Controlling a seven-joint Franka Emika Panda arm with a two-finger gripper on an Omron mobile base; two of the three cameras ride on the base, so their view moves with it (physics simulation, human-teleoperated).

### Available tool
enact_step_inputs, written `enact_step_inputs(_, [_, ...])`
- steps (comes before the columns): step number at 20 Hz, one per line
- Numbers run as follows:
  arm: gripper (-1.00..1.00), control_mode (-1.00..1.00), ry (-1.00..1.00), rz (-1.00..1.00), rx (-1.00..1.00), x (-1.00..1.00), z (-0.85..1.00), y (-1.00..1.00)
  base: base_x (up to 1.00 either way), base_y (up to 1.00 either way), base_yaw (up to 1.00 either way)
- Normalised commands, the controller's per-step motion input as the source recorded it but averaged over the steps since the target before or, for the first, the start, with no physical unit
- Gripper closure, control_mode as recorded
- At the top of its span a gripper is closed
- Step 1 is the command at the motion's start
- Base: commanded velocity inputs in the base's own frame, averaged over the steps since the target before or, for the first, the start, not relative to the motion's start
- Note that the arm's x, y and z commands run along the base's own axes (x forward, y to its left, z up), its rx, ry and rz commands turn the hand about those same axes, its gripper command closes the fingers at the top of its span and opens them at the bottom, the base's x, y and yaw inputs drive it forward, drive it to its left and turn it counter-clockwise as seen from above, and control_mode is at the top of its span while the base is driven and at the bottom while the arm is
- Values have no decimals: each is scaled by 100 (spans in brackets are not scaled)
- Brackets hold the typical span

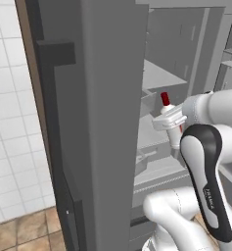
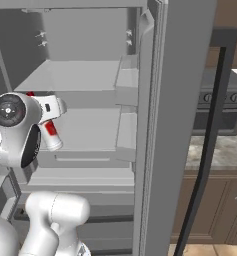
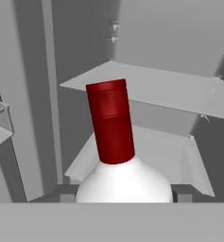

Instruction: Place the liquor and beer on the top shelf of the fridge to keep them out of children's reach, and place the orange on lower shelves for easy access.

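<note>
Inside the open tall grey fridge (image 2: 190, 75) I have the slim white liquor bottle with the red cap (image 3: 114, 142) pinched in the claw (image 1: 172, 122), carried in the air in front of the shelves, touching none of them. From the hand camera the bottle's long axis runs straight up out of the claw, cap uppermost, and the right base view shows its red label mark tilted a little, so I judge it near upright but not quite plumb. What the next move turns on: the flat pale grey top shelf (image 3: 179, 90) lies ahead of the claw, farther into the fridge and higher than the bottle's base, with its near edge at about cap level. I judge I need to lift first, then push in. A lower shelf (image 2: 85, 130) sits below and behind the bottle.
</note>
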Motion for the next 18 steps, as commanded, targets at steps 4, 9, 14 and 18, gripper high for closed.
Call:
enact_step_inputs(4, [100,100,0,0,0,0,0,0,29,0,1])
enact_step_inputs(9, [100,-100,-3,0,1,16,0,0,3,0,0])
enact_step_inputs(14, [100,-100,-12,0,5,16,17,0,0,0,0])
enact_step_inputs(18, [100,-100,-17,0,4,11,33,0,0,0,0])
